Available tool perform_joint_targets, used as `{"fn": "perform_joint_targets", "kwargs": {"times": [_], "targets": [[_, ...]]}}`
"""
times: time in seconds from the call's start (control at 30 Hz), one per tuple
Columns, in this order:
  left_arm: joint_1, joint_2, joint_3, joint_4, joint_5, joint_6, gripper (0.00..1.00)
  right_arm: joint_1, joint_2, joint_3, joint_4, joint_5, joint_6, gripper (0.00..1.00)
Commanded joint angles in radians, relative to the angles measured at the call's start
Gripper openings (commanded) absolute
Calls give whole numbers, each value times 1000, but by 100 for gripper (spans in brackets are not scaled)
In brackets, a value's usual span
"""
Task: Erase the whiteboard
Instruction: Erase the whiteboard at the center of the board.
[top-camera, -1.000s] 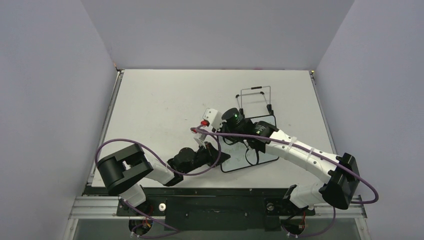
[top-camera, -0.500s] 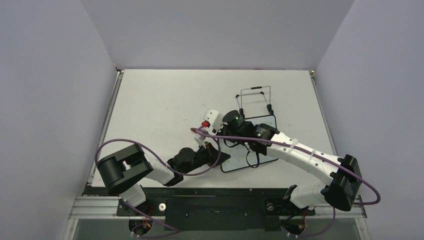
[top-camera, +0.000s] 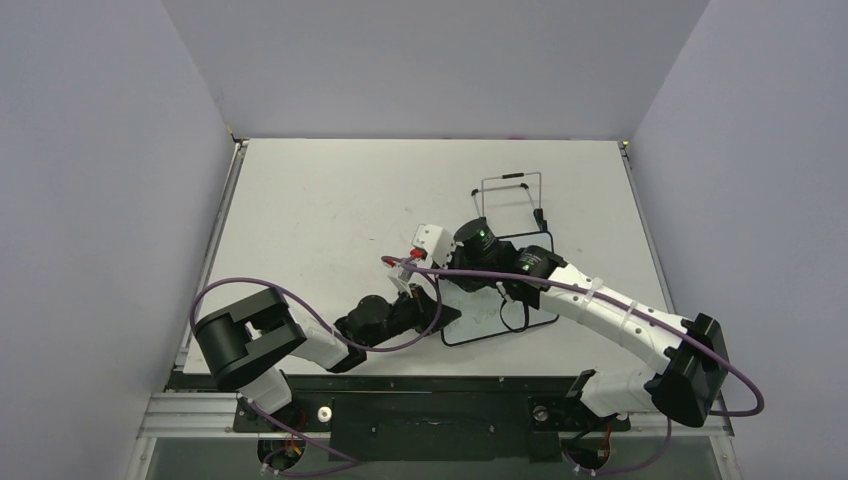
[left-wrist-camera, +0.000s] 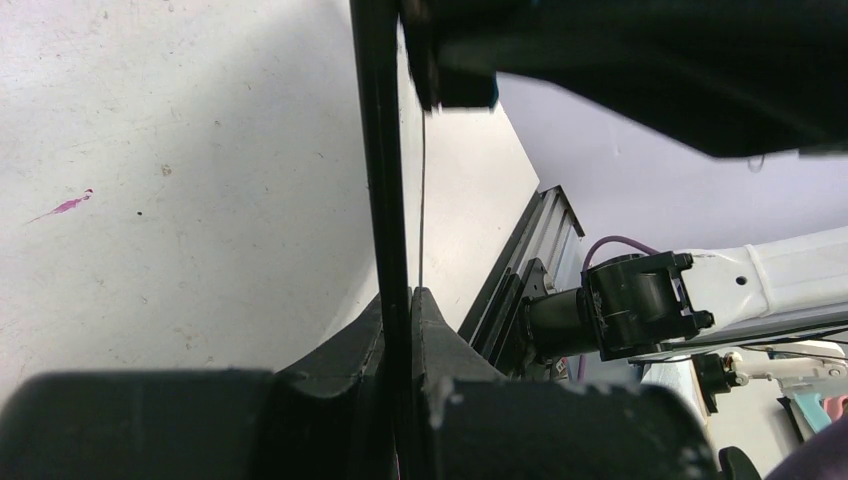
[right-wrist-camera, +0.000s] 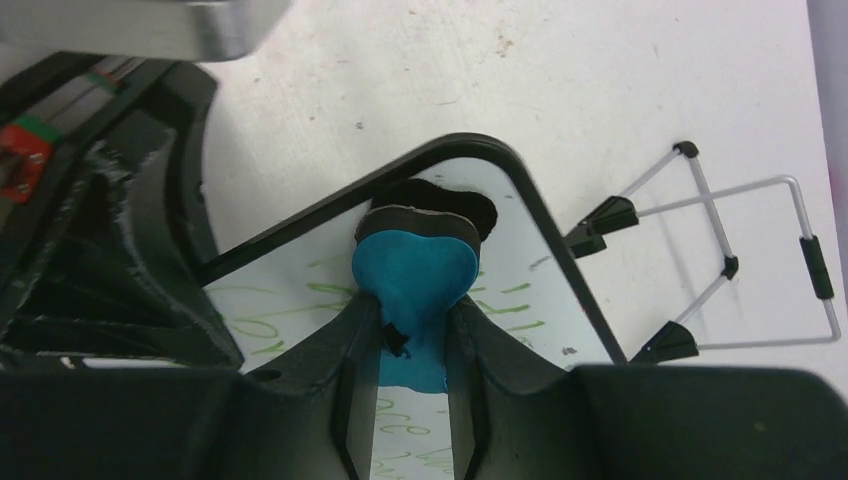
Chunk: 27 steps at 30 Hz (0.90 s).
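Observation:
The whiteboard (top-camera: 492, 320), white with a thin black frame, is held up at a tilt over the table near the front middle. In the right wrist view the whiteboard (right-wrist-camera: 515, 300) bears green handwriting. My left gripper (top-camera: 436, 308) is shut on the board's left edge; the left wrist view shows the black frame (left-wrist-camera: 384, 150) running edge-on between my left gripper's (left-wrist-camera: 398, 300) jaws. My right gripper (right-wrist-camera: 413, 312) is shut on a blue eraser (right-wrist-camera: 415, 262) with a black underside, pressed on the board near a rounded corner. From above, my right gripper (top-camera: 458, 272) is mostly hidden under its wrist.
A wire stand (top-camera: 510, 195) with black caps lies just beyond the board; the right wrist view shows the wire stand (right-wrist-camera: 722, 262) right of the board's corner. A small pink mark (left-wrist-camera: 68, 205) stains the tabletop. Metal rail (top-camera: 400, 385) runs along the near edge.
My right wrist has shifted slightly right and nearer, carrying the eraser over the board. The left arm and the board have stayed still.

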Motion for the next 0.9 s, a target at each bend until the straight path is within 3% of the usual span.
{"fn": "perform_joint_targets", "kwargs": {"times": [0.0,0.17,0.37,0.57,0.87], "targets": [[-2,-5,-2,85,46,42,0,-51,-34,10,107,92,88,0],[4,1,-2,105,66,36,0,-98,-53,17,72,-2,71,0],[5,11,9,111,81,32,0,-70,-51,14,41,-68,41,0],[6,8,20,99,85,31,0,-14,-18,40,19,-30,31,0],[6,0,23,79,81,34,0,-57,-47,30,59,155,71,0]]}}
